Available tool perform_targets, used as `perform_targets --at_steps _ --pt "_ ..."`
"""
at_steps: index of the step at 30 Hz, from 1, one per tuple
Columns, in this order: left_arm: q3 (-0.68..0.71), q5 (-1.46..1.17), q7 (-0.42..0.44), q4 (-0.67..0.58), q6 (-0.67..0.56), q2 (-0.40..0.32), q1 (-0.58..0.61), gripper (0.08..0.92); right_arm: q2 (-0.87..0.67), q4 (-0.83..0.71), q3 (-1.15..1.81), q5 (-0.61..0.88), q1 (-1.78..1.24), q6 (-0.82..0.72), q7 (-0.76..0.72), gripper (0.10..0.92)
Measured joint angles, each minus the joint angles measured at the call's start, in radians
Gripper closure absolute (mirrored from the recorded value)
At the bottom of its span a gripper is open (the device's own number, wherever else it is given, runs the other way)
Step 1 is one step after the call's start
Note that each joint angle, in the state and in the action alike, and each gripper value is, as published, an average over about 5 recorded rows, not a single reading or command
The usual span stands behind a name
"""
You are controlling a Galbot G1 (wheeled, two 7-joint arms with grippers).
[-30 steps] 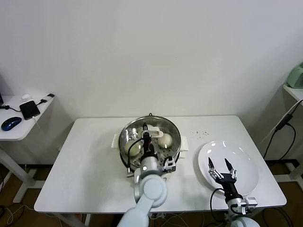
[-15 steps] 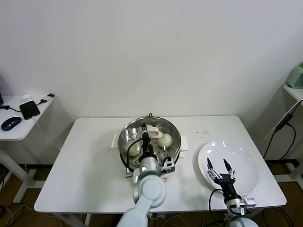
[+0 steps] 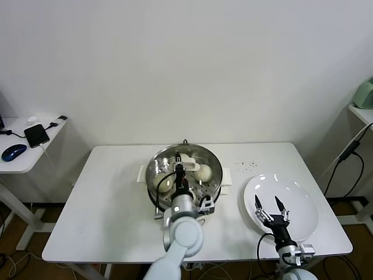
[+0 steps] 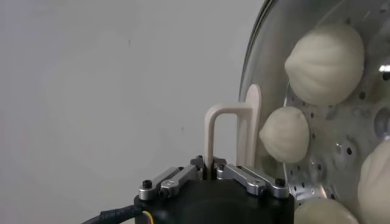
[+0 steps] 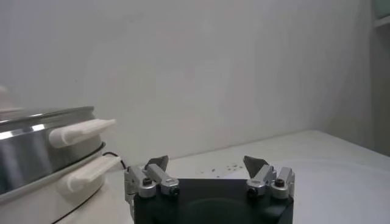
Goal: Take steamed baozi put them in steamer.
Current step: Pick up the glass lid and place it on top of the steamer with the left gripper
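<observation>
glass lid [image 3: 185, 169] held over the steamer [image 3: 152, 175] blocks entry from above — white plate [image 3: 297, 198] lies bare.

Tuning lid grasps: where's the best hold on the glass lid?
Cream arch handle at the centre of the glass lid: the disc is flat and smooth, the handle stands proud. Come in level along the lid's face, one finger each side of the thin bar, as the left tool is shut on it.

The steamer [image 3: 185, 169] is a round, shiny steel pot with white side handles, standing upright at the middle of the desk. Four cream-white, domed, pleated baozi [image 4: 326, 63] rest close together on its perforated tray, seen through the glass lid.
</observation>
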Motion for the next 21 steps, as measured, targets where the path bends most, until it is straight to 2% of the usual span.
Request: perform_targets --at_steps 9,12,21 --pt "-0.001 -0.003 -0.002 -0.003 -0.008 0.005 0.004 0.840 -0.001 0.000 0.000 0.001 0.000 0.000 0.000 0.203" --pt "0.000 -0.009 0.003 -0.009 -0.011 0.006 0.008 0.810 -0.001 0.000 -0.001 0.001 0.000 0.000 0.000 0.203" --pt "-0.002 -0.022 0.017 -0.045 -0.026 0.009 0.026 0.560 0.000 -0.001 -0.001 0.002 -0.002 0.001 0.000 0.203"
